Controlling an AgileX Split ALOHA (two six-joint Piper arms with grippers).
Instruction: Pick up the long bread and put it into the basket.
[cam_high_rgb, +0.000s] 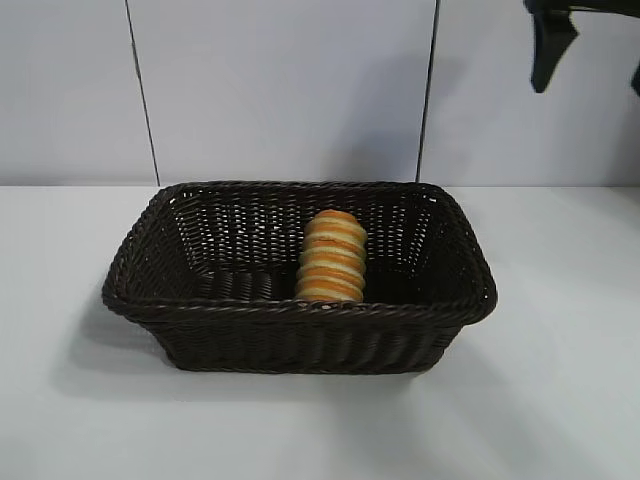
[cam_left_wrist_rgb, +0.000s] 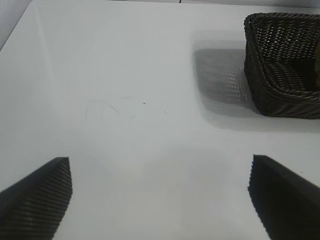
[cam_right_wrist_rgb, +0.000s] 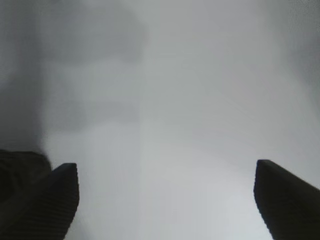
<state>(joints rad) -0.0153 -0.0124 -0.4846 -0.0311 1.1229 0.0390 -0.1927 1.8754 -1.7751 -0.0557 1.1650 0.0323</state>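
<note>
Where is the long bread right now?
In the exterior view the long bread lies inside the basket, just right of its middle, reaching from the near wall toward the back.

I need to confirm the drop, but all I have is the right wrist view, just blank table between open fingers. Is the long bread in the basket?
Observer: Yes. The long bread lies inside the basket, right of its middle in the exterior view, one end propped against the far wall.
Operator: Where is my right gripper relative to it?
Observer: The right gripper is up at the exterior view's top right corner, well clear of the basket, open and holding nothing.
Operator: And the left arm?
Observer: The left gripper is open above bare table; its camera catches the left end of the basket, apart from the fingers.
</note>
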